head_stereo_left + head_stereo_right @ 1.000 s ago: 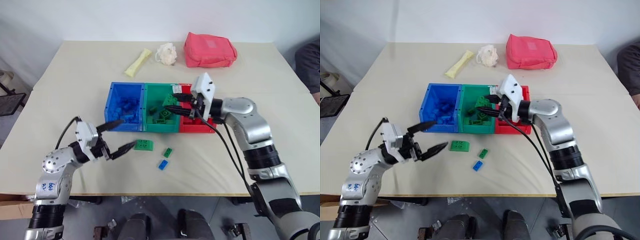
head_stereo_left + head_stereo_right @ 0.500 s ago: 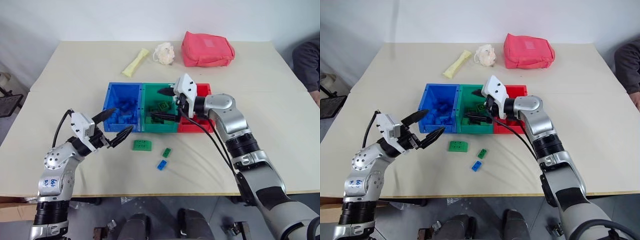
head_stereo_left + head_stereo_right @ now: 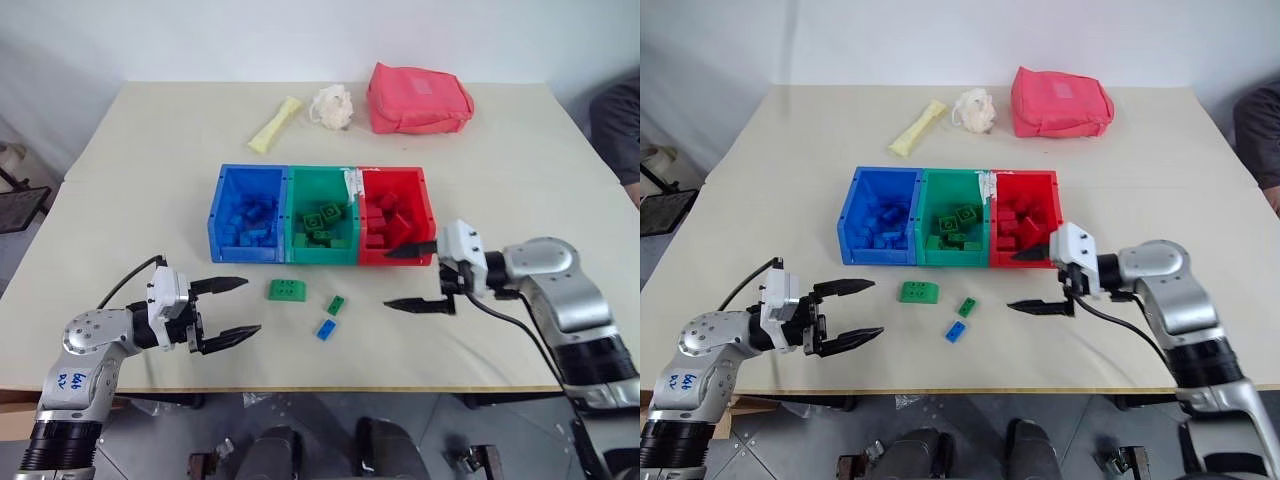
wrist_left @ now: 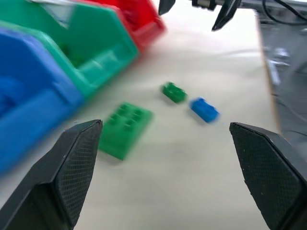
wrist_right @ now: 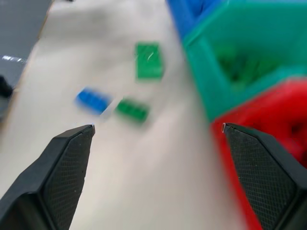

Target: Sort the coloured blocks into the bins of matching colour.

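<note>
While three blocks lie loose on the bench (image 3: pixel 120 200), the sorting is between picks: neither tool carries anything. The bins (image 3: pixel 322 259) are the landmark, blue, green and red joined in a row, each already holding blocks of its own colour. Just in front of the green bin lies the big green block (image 3: pixel 287 290); a little further out from the bins sits a small green block (image 3: pixel 335 305), and beyond that, furthest from the bins, a small blue block (image 3: pixel 326 329). The left tool (image 3: pixel 232 310) hovers in front of the blue bin's corner, fingers spread wide and empty, pointing toward the loose blocks. The right tool (image 3: pixel 415 277) hangs in front of the red bin's corner, also spread wide and empty. The next move, I judge, is a fresh pick: the left tool is closest to the big green block and would need to slide in, straddle it and close, though the blurred wrist views make the exact line-up hard to judge.
</note>
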You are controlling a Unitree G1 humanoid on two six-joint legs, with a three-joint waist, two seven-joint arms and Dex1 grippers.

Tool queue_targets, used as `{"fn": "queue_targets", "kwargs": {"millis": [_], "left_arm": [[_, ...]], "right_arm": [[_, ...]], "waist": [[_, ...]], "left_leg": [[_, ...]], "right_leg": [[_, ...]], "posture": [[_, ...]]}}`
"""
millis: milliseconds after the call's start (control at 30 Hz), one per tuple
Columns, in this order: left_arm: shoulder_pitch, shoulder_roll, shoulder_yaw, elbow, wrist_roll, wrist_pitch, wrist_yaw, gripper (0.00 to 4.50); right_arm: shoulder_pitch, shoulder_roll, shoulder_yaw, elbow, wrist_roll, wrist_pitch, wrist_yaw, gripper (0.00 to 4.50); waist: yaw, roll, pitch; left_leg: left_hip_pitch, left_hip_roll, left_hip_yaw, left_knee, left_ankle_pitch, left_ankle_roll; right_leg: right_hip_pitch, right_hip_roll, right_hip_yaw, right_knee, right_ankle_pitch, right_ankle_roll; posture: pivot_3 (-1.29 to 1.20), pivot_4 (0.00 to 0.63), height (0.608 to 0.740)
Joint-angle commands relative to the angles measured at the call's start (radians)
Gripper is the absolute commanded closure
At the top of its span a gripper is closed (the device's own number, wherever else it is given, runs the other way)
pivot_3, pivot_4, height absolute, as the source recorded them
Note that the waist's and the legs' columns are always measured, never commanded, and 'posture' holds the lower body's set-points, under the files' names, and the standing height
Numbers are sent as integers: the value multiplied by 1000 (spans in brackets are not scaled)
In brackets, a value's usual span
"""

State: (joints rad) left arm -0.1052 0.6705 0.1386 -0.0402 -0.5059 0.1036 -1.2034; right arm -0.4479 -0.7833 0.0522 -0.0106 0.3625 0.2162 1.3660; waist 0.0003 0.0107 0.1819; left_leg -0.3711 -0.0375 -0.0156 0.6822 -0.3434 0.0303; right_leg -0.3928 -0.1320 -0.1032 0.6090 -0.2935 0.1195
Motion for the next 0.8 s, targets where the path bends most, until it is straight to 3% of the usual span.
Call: {"fn": "queue_targets", "kwargs": {"millis": [33,233,467,600,800], "left_arm": [[-12,25,-16,47,12,-44,-83,0],[-86,29,-53,153,40,-81,-159,0],[-136,18,-70,215,54,-104,-189,0],[-145,15,-72,225,53,-112,-193,0],[-123,-5,-51,169,27,-123,-169,0]], "right_arm": [[113,-98,-102,-58,27,-15,31,35],[327,-213,-244,-98,39,-28,31,35],[414,-230,-306,-159,56,-10,3,35],[397,-221,-281,-192,61,10,-20,35],[255,-136,-116,-282,43,68,-93,35]], "waist": [[2,0,0],[10,0,0],[14,0,0],[22,0,0],[22,0,0]], "left_leg": [[0,0,0,0,0,0],[1,0,1,0,0,0],[1,1,3,0,0,0],[1,1,3,0,0,0],[1,1,2,1,0,0]], "right_leg": [[0,0,0,0,0,0],[1,0,0,0,0,0],[1,0,0,0,0,0],[1,0,0,0,0,0],[1,0,0,0,0,0]], "posture": [[0,150,740],[0,150,740],[0,150,740],[0,150,740],[0,150,740]]}}
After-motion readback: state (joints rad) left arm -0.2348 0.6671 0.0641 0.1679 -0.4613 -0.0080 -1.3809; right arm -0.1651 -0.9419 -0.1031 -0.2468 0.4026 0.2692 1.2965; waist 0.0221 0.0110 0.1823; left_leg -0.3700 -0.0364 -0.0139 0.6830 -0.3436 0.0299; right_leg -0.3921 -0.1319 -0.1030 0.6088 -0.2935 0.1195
